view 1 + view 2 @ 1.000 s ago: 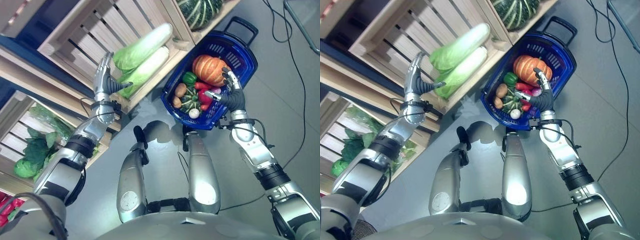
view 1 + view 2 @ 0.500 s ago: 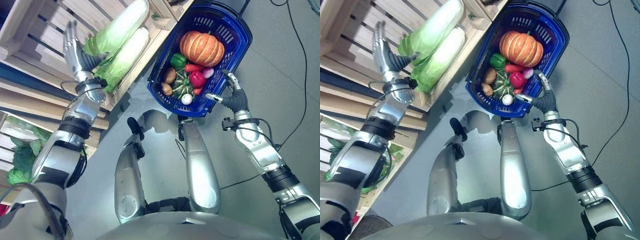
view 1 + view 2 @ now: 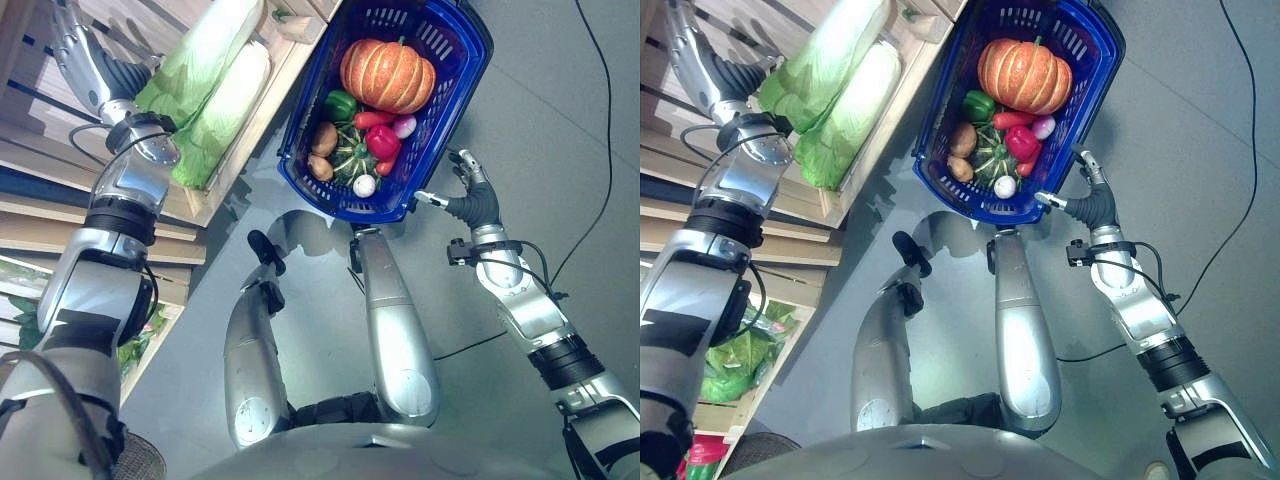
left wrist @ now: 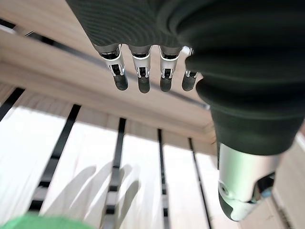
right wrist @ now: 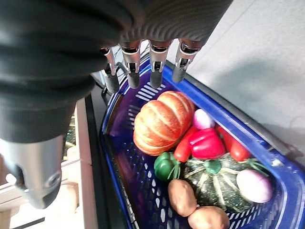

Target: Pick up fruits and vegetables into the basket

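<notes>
**Both robot hands open and empty beside a filled basket**

The left robot hand (image 3: pixel 82 55) is raised inside the wooden crate (image 3: pixel 45 120), just beside the leafy ends of the two napa cabbages (image 3: pixel 205 95). Its fingers (image 4: pixel 139 78) are straight and its thumb stands apart; it holds nothing, and I cannot tell whether it touches the cabbage leaves. Its wrist view looks onto the crate's slatted wall (image 4: pixel 119 157).

The right robot hand (image 3: pixel 468 195) hangs over the grey floor (image 3: pixel 560 130) just outside the near rim of the blue basket (image 3: pixel 300 150). Its fingers (image 5: pixel 129 71) are straight and spread, gripping nothing and apart from the rim.

The basket stands on the floor against the crate's corner. In it lie an orange pumpkin (image 3: pixel 388 76) at the far end, then towards the near rim a green pepper (image 3: pixel 340 104), a red pepper (image 3: pixel 382 142), a red chilli (image 3: pixel 374 119), a pink-white onion (image 3: pixel 404 126), a dark green striped squash (image 3: pixel 352 160), two potatoes (image 3: pixel 323 140) and a small white bulb (image 3: pixel 365 185). The cabbages lie side by side in the crate, next to the basket's long side.

Compared with a second ago, the whole scene has shifted, so the camera has moved. The right robot hand, then over the basket's contents, is now outside the rim. The left robot hand sits farther from the basket, deeper in the crate.
</notes>
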